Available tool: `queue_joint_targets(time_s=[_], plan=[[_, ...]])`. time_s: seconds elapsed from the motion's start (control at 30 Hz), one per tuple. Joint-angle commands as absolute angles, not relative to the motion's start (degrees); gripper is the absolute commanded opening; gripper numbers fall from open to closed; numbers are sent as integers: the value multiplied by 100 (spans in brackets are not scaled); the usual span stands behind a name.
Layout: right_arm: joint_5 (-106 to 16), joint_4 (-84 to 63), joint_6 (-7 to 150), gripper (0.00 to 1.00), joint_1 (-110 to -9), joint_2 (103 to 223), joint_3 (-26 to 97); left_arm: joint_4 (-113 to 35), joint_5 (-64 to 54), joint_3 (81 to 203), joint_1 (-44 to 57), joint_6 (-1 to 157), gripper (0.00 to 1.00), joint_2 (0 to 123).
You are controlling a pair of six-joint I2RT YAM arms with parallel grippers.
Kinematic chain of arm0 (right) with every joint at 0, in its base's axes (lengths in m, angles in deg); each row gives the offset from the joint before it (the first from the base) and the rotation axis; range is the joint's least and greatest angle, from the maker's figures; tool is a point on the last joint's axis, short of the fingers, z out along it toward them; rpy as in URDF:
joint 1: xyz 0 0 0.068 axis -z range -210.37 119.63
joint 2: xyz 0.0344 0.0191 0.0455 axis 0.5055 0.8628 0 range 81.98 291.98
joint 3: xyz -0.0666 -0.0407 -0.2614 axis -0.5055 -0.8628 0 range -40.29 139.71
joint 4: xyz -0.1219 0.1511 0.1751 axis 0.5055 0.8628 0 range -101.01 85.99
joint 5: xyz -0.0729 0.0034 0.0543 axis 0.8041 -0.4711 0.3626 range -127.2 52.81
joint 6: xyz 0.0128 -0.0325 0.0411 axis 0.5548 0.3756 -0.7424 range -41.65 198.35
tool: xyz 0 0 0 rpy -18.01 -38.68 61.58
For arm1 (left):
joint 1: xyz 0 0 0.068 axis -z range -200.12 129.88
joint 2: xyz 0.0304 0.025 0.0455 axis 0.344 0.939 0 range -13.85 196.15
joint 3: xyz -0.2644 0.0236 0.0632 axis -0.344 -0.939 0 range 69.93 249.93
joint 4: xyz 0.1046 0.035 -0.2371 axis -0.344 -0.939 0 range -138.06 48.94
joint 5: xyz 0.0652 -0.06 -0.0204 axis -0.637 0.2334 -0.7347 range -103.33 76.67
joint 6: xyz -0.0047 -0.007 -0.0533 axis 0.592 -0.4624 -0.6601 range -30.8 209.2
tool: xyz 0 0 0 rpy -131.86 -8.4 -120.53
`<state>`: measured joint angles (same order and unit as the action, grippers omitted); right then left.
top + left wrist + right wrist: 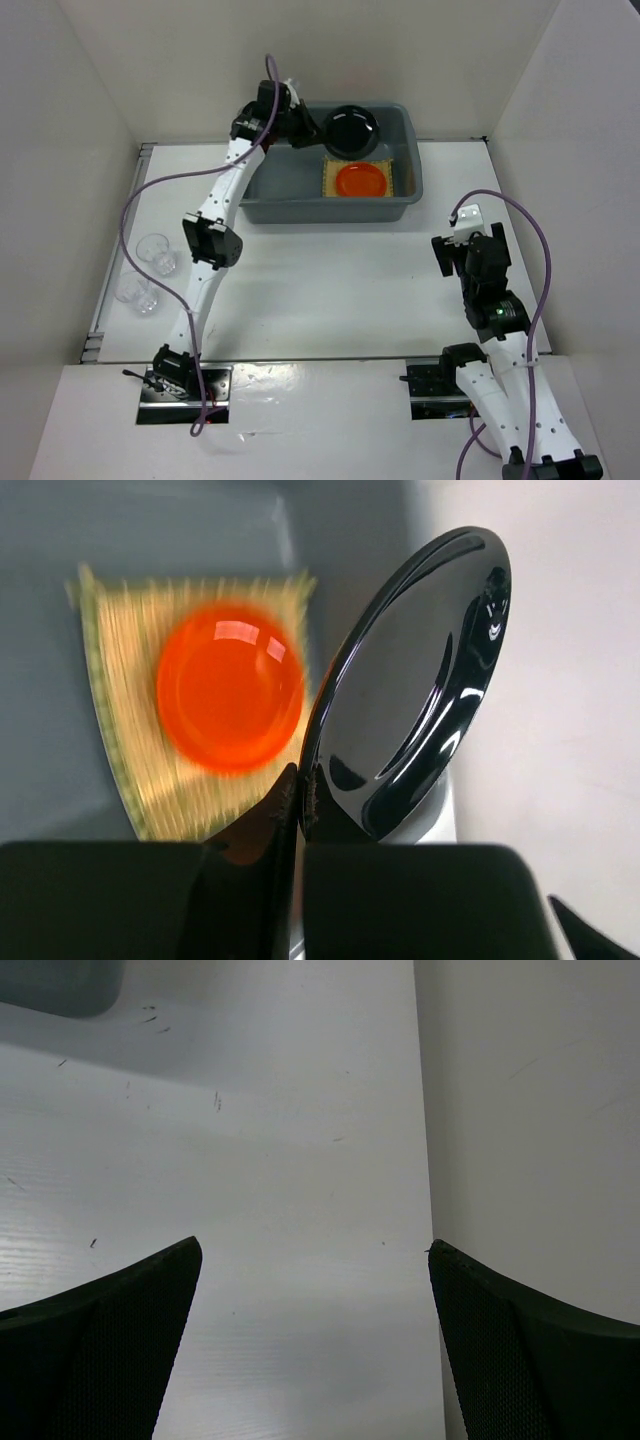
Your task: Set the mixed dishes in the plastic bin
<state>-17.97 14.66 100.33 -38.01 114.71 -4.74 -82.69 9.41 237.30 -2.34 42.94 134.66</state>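
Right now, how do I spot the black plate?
Find the big grey bin at the far side of the table. Over its far end, the left fingers pinch the shiny black plate, tilted up. The orange plate lies flat instead.

Plastic bin [330, 210]: dark grey, smooth, matt.
Black plate [420, 700], above the bin: smooth, high gloss, mirror-like highlights.
Orange plate [230, 685], inside the bin: smooth, glossy.
Bamboo mat [125, 770], on the bin floor: woven strips, matt, fringed edge.
Two cups [155, 252] [137, 292], left of the bin: clear glass.
Table [250, 1160]: white, smooth, faintly scuffed.
Right gripper [315, 1255]: inner faces black, matt, finely dimpled.
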Motion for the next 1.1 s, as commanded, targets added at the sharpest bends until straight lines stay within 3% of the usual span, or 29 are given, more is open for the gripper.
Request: queue_joint_targets(time_s=[0.0,0.5,0.93,1.0,1.07], plan=[[-1636,1087,10024,98,-3889,11345,-496,-9166,954,24567,-105,4191,0,13975],[-1479,1035,10024,98,-4196,11291,-496,-9020,987,24941,335,3718,0,15287],[-1373,1035,9962,98,-4539,11344,-496,-8659,1154,24941,282,3418,4,15640],[-1425,1035,9962,98,-4540,11344,-496,-8572,1268,24941,229,3305,12,15692],[-1426,1035,9962,98,-4540,11344,-496,-8395,1409,24941,229,3304,34,15692]])
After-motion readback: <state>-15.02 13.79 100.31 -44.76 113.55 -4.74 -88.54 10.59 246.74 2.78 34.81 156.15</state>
